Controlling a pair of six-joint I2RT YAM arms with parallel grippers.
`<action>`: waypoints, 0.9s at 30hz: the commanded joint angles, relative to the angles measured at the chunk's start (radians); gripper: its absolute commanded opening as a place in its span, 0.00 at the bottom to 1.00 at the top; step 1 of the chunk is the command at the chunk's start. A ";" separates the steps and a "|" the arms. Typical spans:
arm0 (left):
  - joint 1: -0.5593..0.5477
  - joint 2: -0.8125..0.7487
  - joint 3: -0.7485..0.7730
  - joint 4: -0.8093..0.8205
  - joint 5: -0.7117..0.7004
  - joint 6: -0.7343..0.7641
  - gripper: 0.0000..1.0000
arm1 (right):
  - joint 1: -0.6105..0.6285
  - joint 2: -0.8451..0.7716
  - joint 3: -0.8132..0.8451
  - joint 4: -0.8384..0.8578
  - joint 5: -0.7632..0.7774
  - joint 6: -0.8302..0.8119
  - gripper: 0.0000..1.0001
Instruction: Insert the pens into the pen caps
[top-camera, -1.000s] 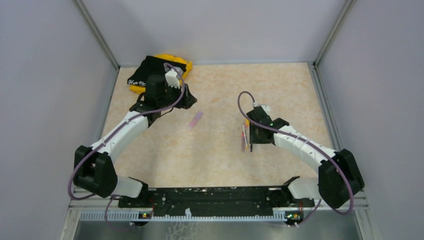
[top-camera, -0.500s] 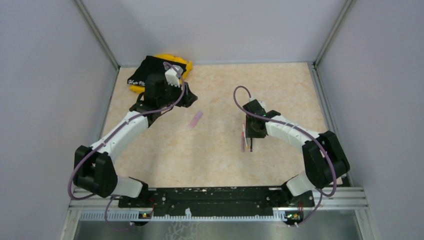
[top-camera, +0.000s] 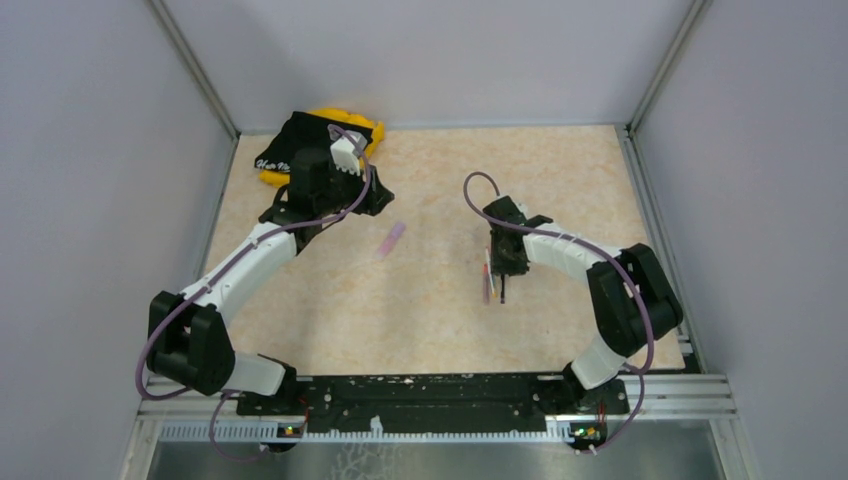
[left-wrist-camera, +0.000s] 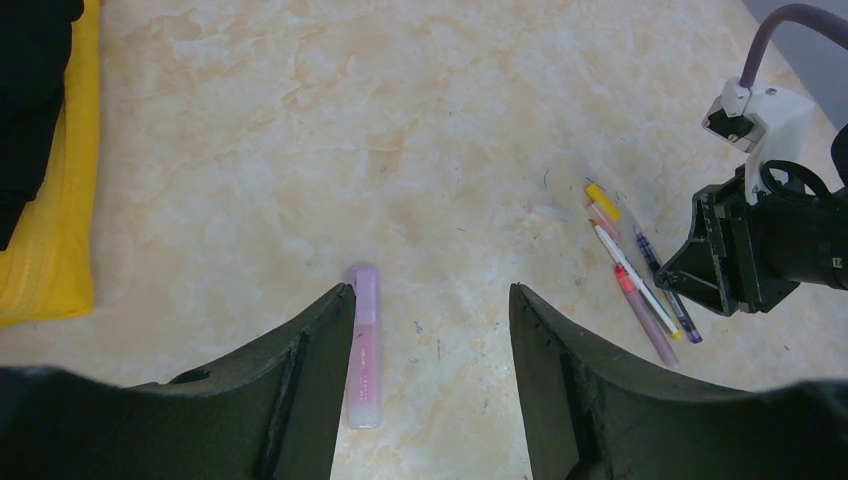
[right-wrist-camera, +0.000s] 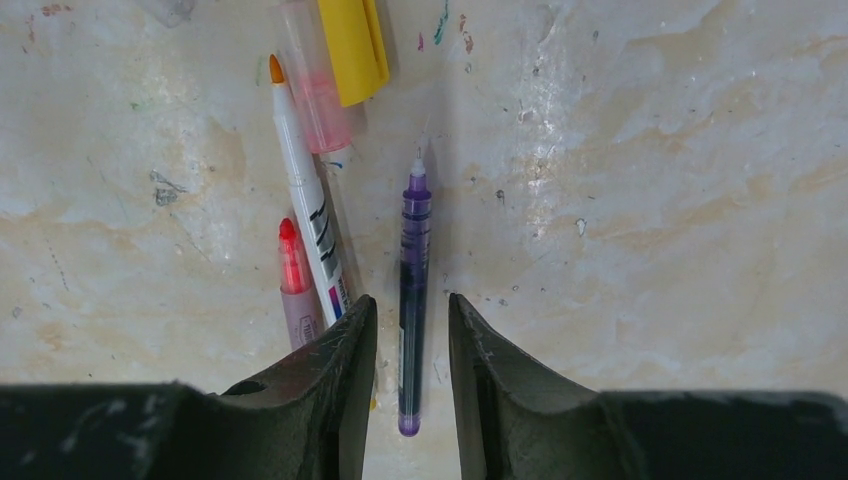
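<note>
Currently, a black-and-yellow fabric item (top-camera: 315, 135) lies in the far corner of the marbled tabletop (top-camera: 440, 320), well apart from the dark purple pen (right-wrist-camera: 413, 270) and beyond the left arm. Just beside that pen, on its side toward the left arm, the white pen (right-wrist-camera: 308, 225) with an orange tip and the red pen (right-wrist-camera: 293, 275) lie parallel and close together. Past their tips sit the clear pink cap (right-wrist-camera: 317, 95) and the yellow cap (right-wrist-camera: 352, 40), both cut off by the top edge of the right wrist view. The rear end of the red pen is hidden behind one finger; that of the white pen peeks out past it. The right gripper (right-wrist-camera: 410, 300) is parted narrowly, its fingers astride the rear half of the dark purple pen, which lies flat on the tabletop; whether they touch it cannot be told. The lilac cap (left-wrist-camera: 363, 345) lies well apart from the dark purple pen, flat, well below the left gripper (left-wrist-camera: 432, 290), which is partly open.
</note>
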 joint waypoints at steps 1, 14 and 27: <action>0.001 -0.017 0.018 0.001 -0.004 0.019 0.64 | -0.020 0.018 0.042 0.025 -0.008 -0.014 0.32; 0.000 -0.019 0.019 0.008 -0.008 0.012 0.63 | -0.043 0.043 0.004 0.050 -0.034 -0.015 0.29; 0.000 -0.022 0.018 0.019 0.028 -0.005 0.63 | -0.056 0.063 -0.018 0.060 -0.051 -0.034 0.15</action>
